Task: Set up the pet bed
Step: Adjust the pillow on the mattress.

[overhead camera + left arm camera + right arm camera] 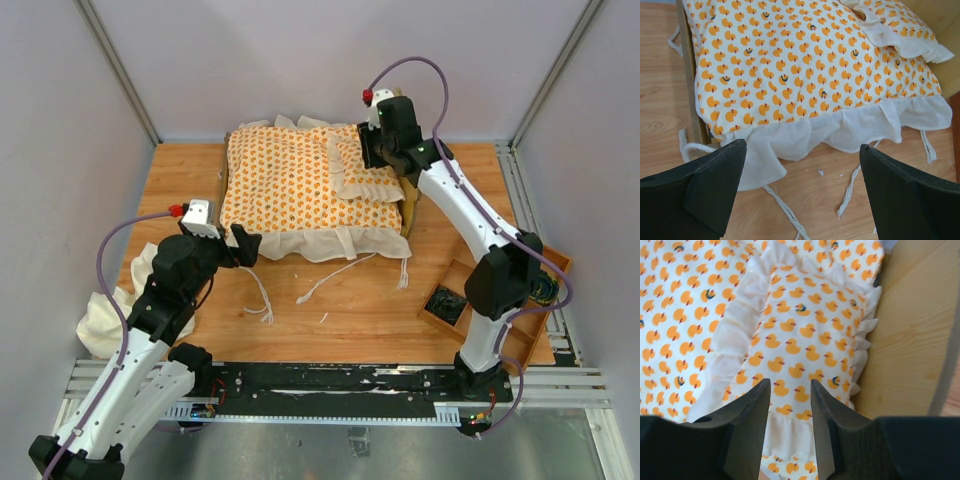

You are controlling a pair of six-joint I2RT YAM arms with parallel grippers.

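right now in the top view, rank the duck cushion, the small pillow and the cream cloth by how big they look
1. duck cushion, clearly largest
2. cream cloth and small pillow: they look alike and both are partly hidden, so I won't rank them

Large orange-duck-print cream-ruffled cushion (290, 185): woven cloth, matt and soft; the cream ruffle is thinner and lies in loose folds.
Small square duck-print ruffled pillow (800, 355): the same matt printed cloth, with a gathered cream frill.
Light-wood bed frame (910, 340): pale wood, smooth, fine straight grain, dull satin finish.
White tie strings (785, 212): twisted cord, fibrous, matt.
Orange-brown wood-grain bench (370, 320): smooth surface with a light sheen.
Plain cream cloth (100, 320): soft, crumpled, matt.
Left fingers (715, 190): black, matt, plastic-looking, faintly grainy.
Right fingers (747, 430): the same black matt finish.
White arm shells (460, 205): smooth plastic, slightly glossy.
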